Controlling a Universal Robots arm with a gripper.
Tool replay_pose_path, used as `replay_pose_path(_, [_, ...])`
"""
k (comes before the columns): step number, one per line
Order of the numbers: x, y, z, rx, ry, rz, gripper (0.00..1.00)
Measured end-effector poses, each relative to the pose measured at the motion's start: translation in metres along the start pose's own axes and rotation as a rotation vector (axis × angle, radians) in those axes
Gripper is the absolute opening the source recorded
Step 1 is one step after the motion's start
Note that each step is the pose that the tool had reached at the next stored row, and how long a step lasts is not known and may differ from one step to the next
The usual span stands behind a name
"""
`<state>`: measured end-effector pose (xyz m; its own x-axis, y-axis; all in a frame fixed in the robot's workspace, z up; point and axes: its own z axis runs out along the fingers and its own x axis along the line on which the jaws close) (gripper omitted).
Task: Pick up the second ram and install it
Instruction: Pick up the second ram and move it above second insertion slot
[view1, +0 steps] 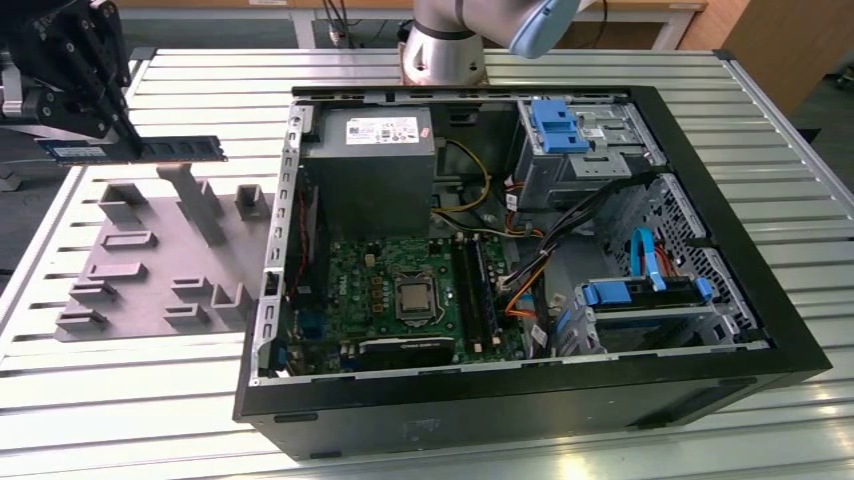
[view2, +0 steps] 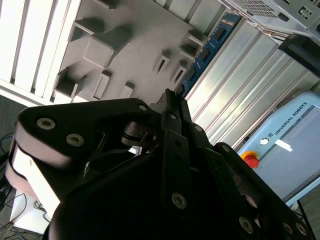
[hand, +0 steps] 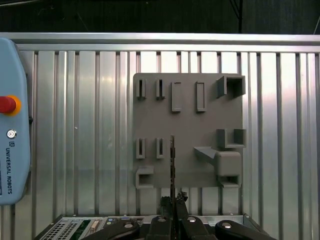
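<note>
My black gripper (view1: 132, 150) hangs at the exterior view's far left, above the grey holder plate (view1: 147, 262), and is shut on the second ram (view1: 180, 150). The stick is dark with black chips, lies level and juts out of the fingers on both sides. In the first wrist view the ram (hand: 172, 162) appears edge-on as a thin line over the holder plate (hand: 187, 125), rising from the gripper (hand: 172, 201). The second wrist view has the bluish ram (view2: 202, 55) running out beyond the gripper (view2: 171, 97).
An open computer case (view1: 747, 330) lies to the exterior view's right of the plate, with the green motherboard (view1: 367, 285) and long black slots (view1: 470, 290) inside. The arm's base (view1: 441, 45) stands behind it. A teach pendant (hand: 11, 120) rests on the slatted metal table (view1: 174, 400).
</note>
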<state>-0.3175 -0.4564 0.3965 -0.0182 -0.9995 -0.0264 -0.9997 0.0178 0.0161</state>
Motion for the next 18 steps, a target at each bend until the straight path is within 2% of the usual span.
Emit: replay_pose_path(18, [-0.0001, -0.0067, -0.0001, 0.0001, 0.0, 0.0, 0.14])
